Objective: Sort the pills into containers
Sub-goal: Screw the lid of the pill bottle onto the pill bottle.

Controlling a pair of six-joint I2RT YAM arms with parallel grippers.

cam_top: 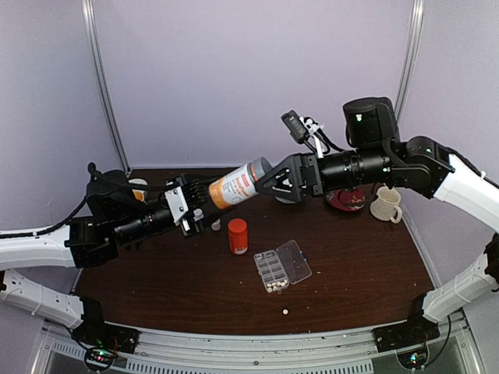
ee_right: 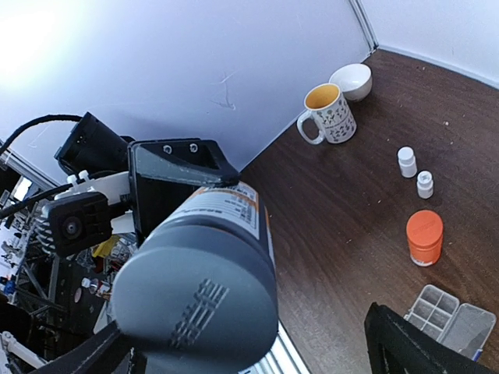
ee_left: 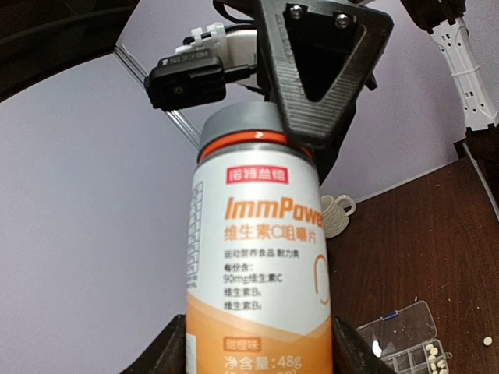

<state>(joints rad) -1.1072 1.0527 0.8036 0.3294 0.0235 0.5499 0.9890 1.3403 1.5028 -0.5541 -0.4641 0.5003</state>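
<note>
My left gripper [cam_top: 204, 199] is shut on the lower body of an orange-and-white bottle [cam_top: 234, 185] and holds it in the air, tilted, with its grey cap [ee_right: 195, 296] towards the right arm. My right gripper [cam_top: 265, 183] stands open around that cap; one finger [ee_right: 398, 343] is well clear of it. The containers are the cells of a clear organizer box [cam_top: 282, 266] lying open on the table. Several pills [cam_top: 273, 287] lie in its near cells, and one loose pill [cam_top: 285, 312] lies on the table in front of the box.
An orange-capped bottle [cam_top: 238, 235] stands left of the box, with two tiny white bottles [ee_right: 406, 161] beyond it. A cream mug [cam_top: 386, 204] and a red plate [cam_top: 345, 200] sit at the back right. A patterned mug [ee_right: 327, 115] and a white bowl [ee_right: 351, 80] stand at the back left.
</note>
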